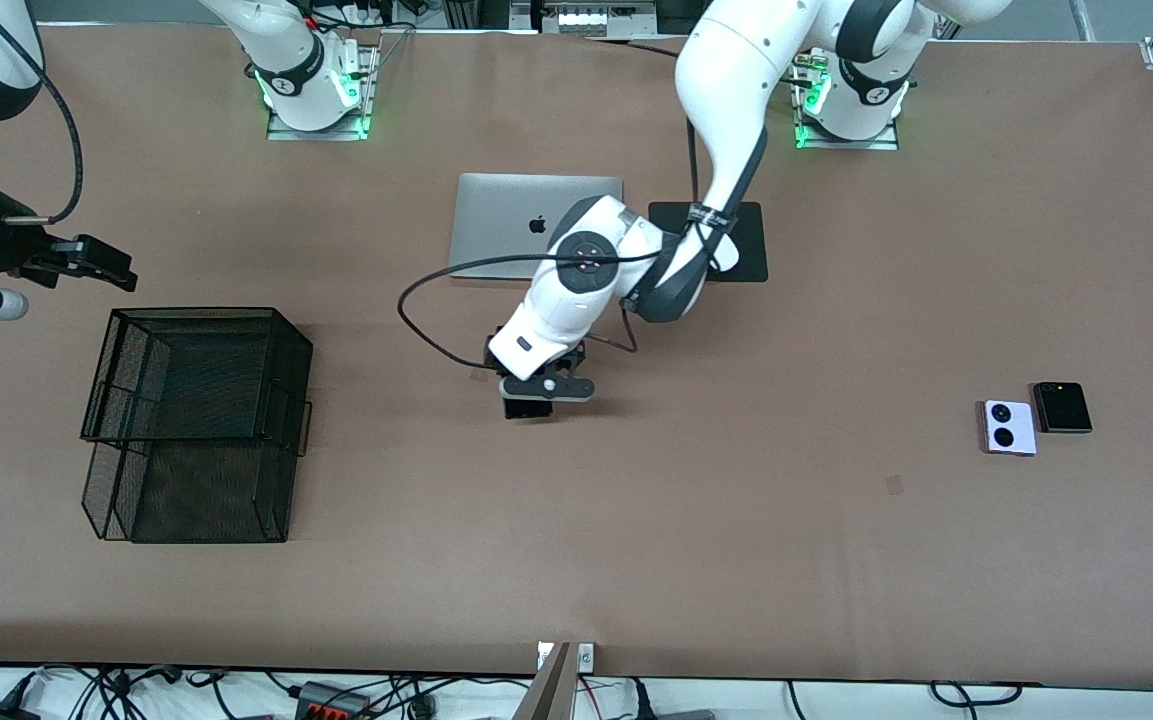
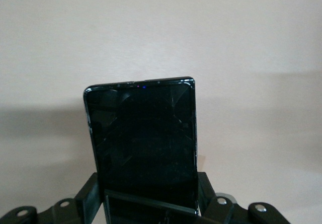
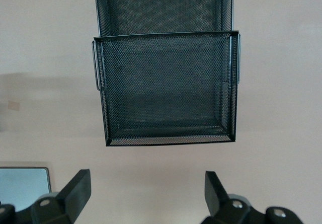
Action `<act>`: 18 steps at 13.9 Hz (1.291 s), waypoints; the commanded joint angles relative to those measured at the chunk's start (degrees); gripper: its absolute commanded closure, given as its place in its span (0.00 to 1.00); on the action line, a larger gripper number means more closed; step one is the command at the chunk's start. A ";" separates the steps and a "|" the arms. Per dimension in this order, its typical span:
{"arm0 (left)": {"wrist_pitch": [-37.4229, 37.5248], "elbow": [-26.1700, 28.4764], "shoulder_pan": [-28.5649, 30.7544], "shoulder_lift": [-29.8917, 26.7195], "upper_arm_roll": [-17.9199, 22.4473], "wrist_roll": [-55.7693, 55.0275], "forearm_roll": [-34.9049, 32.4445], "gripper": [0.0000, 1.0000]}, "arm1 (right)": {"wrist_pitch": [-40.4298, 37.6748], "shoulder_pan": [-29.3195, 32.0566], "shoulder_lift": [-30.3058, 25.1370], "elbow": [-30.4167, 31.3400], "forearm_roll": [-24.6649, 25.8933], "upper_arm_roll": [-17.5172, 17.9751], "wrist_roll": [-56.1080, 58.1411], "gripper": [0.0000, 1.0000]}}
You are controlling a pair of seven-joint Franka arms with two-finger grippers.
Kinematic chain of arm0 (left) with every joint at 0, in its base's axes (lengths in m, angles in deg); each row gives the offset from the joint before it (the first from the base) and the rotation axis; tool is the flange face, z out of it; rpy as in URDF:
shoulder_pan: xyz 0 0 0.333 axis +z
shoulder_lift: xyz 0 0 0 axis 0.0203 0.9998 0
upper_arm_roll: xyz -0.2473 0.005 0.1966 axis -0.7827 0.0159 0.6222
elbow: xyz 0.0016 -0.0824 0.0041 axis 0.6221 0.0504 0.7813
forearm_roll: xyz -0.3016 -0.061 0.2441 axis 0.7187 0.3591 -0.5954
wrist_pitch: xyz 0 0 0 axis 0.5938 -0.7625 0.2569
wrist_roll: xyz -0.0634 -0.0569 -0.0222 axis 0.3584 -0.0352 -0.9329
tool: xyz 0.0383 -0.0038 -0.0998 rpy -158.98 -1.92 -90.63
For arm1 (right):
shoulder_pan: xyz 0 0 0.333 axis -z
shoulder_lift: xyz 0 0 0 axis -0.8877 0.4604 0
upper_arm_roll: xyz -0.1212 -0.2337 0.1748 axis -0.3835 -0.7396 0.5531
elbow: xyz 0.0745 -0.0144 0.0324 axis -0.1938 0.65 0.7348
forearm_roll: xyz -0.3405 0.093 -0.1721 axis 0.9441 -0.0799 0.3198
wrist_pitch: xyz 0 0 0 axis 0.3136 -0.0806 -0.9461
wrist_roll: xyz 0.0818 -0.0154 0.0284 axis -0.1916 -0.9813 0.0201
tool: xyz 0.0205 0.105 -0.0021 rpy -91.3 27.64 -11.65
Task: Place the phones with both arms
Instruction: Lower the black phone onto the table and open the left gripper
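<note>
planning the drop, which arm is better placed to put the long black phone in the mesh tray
Left: the left gripper is shut on the long black phone. The right gripper is open, empty, by the mesh tray.

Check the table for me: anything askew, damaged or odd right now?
Nothing stands out. The left gripper holds the long black phone squarely over bare table; the lavender phone and small black phone lie flat side by side. The right gripper waits open near the mesh tray.
</note>
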 commanded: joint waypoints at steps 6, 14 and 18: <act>-3.90 -5.67 -1.55 7.31 3.53 1.22 -0.21 0.23 | 1.31 0.35 1.13 0.22 0.34 0.09 0.50 0.00; -3.03 -3.14 2.56 2.41 2.75 1.83 -0.65 0.00 | 1.57 -0.18 1.22 -0.05 0.52 0.27 0.50 0.00; -1.71 16.94 15.29 -14.27 -5.60 13.76 -0.56 0.00 | 2.36 -2.80 4.29 -0.40 -1.41 0.80 0.41 0.00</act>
